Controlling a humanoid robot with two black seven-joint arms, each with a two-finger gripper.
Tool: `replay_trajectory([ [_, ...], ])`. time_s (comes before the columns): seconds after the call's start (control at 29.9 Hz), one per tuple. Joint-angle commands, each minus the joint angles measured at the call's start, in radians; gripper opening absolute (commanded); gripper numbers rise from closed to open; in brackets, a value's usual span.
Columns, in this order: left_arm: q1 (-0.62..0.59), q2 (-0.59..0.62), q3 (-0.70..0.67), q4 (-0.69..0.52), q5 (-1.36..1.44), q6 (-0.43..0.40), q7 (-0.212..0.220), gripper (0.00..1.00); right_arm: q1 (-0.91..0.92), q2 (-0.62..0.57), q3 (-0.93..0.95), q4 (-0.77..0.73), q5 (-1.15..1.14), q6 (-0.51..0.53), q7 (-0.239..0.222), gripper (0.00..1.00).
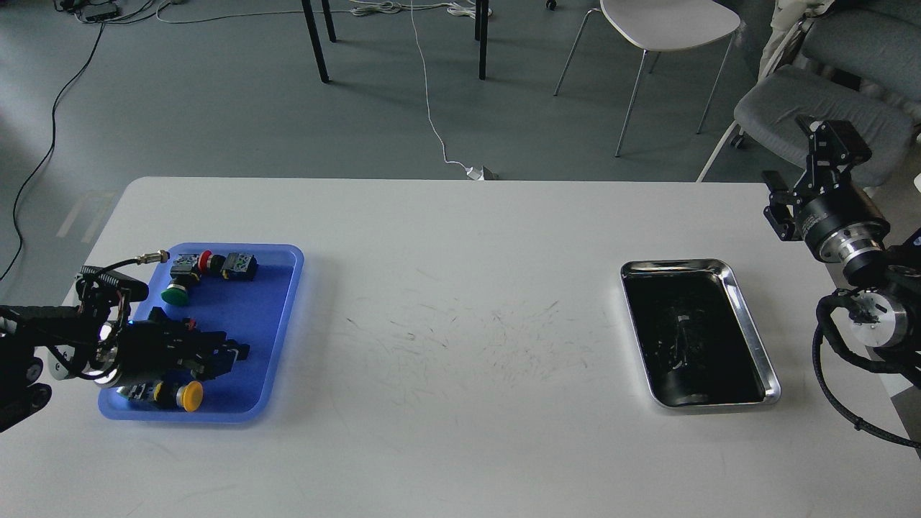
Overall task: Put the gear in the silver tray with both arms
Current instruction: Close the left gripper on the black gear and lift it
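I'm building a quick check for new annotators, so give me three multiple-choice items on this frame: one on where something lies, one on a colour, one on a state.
1. Where does the silver tray lie on the table?
A. on the right side
B. on the left side
C. in the middle

2. What colour is the push button at the near end of the blue tray?
A. white
B. yellow
C. purple

3. What is in the silver tray?
A. three buttons
B. a cup
C. nothing

Answers:
1 A, it sits near the right arm.
2 B, its round cap is yellow, just below the left gripper.
3 C, only its dark reflective bottom shows.
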Motion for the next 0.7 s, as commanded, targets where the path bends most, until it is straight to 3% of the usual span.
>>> replay_trajectory([
  [0.0,0.002,-0.003,0.007,0.000,0.001,0.001,0.000,0.41,-0.001,0.000,-0.001,0.000,0.000,0.001,0.000,0.93],
  [0.13,0.002,-0.003,0.010,0.000,0.002,0.002,0.000,0.40,-0.001,0.000,-0.001,0.000,0.000,0.001,0.000,0.93],
  [0.33,0.002,0.000,0.010,0.000,0.018,0.005,0.000,0.31,-0.001,0.000,-0.001,0.000,0.000,-0.001,0.000,0.93],
  [0.4,0.002,0.006,0.010,0.000,0.034,0.007,0.000,0.19,-0.001,0.000,-0.001,0.000,0.000,-0.001,0.000,0.93],
  [0.5,0.004,0.005,0.010,0.000,0.051,0.008,0.000,0.15,-0.001,0.000,-0.001,0.000,0.000,-0.001,0.000,0.93],
  [0.57,0.004,0.008,0.010,0.000,0.070,0.016,0.000,0.07,-0.001,0.000,-0.001,0.000,0.000,-0.001,0.000,0.93],
  [0.67,0.004,0.009,0.010,0.000,0.090,0.025,0.000,0.07,-0.001,0.000,-0.001,0.000,0.000,-0.001,0.000,0.93],
])
